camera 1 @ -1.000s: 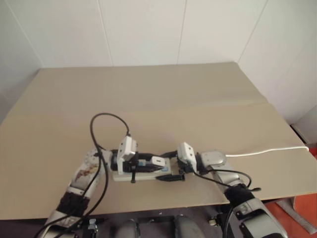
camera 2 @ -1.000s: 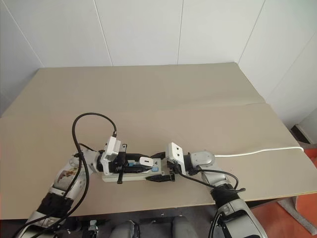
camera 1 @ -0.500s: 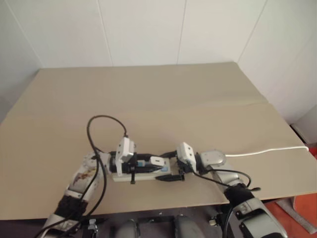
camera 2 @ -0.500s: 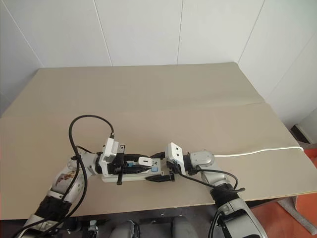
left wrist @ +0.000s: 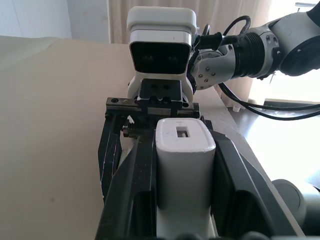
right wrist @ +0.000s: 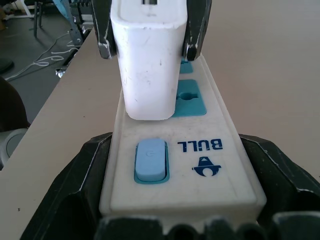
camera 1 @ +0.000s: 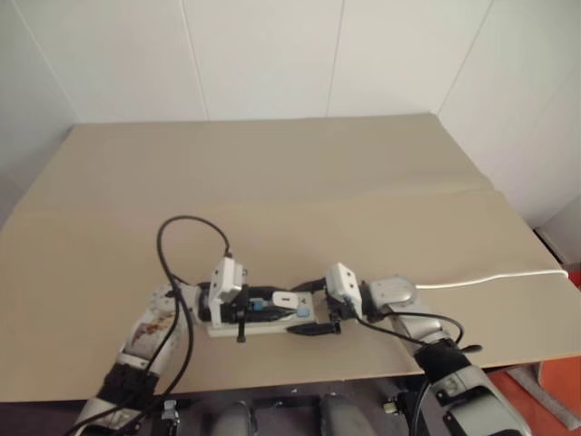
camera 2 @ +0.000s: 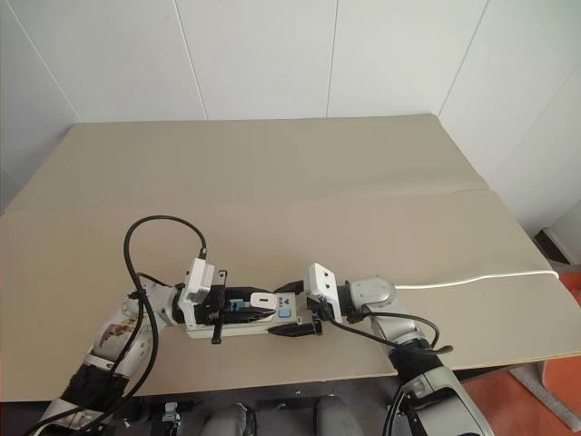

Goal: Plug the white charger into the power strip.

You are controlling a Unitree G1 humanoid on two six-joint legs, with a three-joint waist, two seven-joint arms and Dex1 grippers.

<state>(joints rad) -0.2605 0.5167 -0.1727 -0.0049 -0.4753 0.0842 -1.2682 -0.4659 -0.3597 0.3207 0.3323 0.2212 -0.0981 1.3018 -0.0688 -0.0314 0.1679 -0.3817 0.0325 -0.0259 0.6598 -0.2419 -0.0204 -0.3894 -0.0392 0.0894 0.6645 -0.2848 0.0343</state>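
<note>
Charger and strip are sitting together near the front edge of the desk (camera 1: pixel 300 182). One power strip (camera 2: pixel 238 324) is lying flat there, its long axis running across the view from left to right, with its switch end toward the robot's right. One white charger (camera 2: pixel 261 301) is hovering over the strip's blue sockets, just beside the light blue switch (right wrist: pixel 150 160); its own long axis is standing roughly upright. In the right wrist view its lower edge is standing over the strip's white top face next to the nearest socket, and whether it is touching cannot be told.

Two pincers are meeting over the strip. The left pincer (left wrist: pixel 172 175) is pointing toward the robot's right, its black fingers clamped on the charger's two sides. The right pincer (camera 1: pixel 313 309) is pointing toward the robot's left, its fingers spread wide and clasping the switch end of the strip on both sides.

One white cable (camera 1: pixel 490 278) is trailing away over the desk to its right edge. One black cable (camera 2: pixel 150 245) is looping above the left arm.
</note>
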